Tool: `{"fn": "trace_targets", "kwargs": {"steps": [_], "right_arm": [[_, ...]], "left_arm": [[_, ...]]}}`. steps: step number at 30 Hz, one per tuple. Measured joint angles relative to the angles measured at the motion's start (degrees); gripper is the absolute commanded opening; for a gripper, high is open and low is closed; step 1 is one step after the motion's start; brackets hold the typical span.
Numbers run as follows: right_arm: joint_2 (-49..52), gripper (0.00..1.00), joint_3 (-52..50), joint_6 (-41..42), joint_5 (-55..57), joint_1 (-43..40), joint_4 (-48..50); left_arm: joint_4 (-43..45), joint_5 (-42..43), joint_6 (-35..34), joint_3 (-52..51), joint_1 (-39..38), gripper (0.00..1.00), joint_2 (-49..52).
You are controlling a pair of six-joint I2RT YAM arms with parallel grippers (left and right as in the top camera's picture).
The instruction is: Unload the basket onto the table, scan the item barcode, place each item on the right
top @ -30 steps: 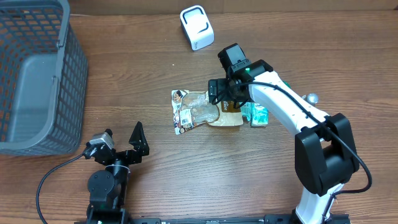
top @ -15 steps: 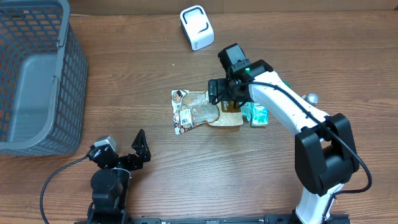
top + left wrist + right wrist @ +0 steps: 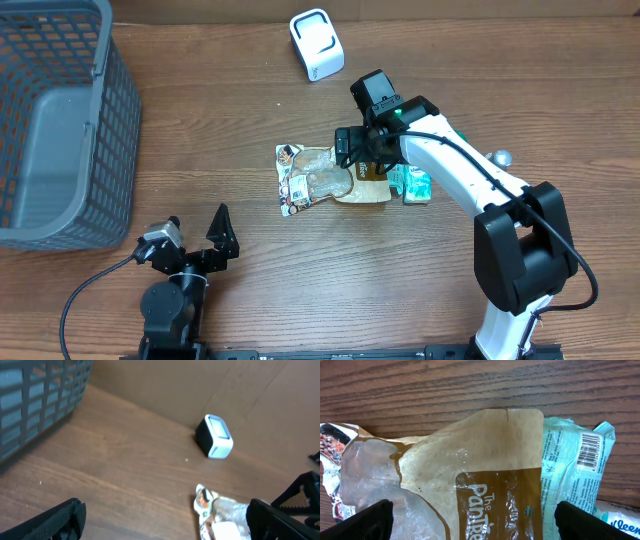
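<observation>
Right gripper [image 3: 362, 160] hovers directly over the brown pouch [image 3: 485, 460], fingers spread wide, gripping nothing. Pouch lies flat at table [image 3: 540, 80] centre, touching a teal pack [image 3: 570, 480] on its right; the pack's barcode [image 3: 589, 449] faces up. Left gripper [image 3: 195, 240] sits near left, fingers apart, empty. White scanner [image 3: 316, 44] stands far centre; grey basket [image 3: 115, 120] far left.

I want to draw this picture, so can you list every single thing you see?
basket: 1, grey, table's left end
barcode scanner: 1, white and black, far side
brown pouch: 1, brown, table middle
clear window: 1, see-through, printed edge, left part of pouch
tissue pack: 2, one teal, right of pouch, barcode showing
table: 1, brown wood
left pincer: 1, black, open, empty, near side
right pincer: 1, black, open, above pouch
</observation>
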Motion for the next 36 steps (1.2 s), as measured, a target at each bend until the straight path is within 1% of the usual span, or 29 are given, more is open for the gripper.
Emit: {"fn": "trace_targets", "kwargs": {"steps": [6, 26, 28, 32, 36], "right_arm": [[0.0, 1.0, 0.0, 0.0, 0.0, 0.0, 0.0], [0.0, 1.0, 0.0, 0.02, 0.0, 0.0, 0.0], [0.0, 1.0, 0.0, 0.02, 0.0, 0.0, 0.0], [0.0, 1.0, 0.0, 0.0, 0.0, 0.0, 0.0], [0.0, 1.0, 0.0, 0.02, 0.0, 0.0, 0.0]], "left_arm": [[0.0, 0.0, 0.0, 0.0, 0.02, 0.99, -3.67], [0.04, 0.0, 0.0, 0.0, 0.0, 0.99, -3.8], [1.09, 0.0, 0.0, -0.02, 0.0, 1.0, -3.82], [6.71, 0.0, 0.0, -0.02, 0.0, 1.0, -3.87], [6.91, 0.0, -0.02, -0.02, 0.0, 1.0, -3.93]]}}
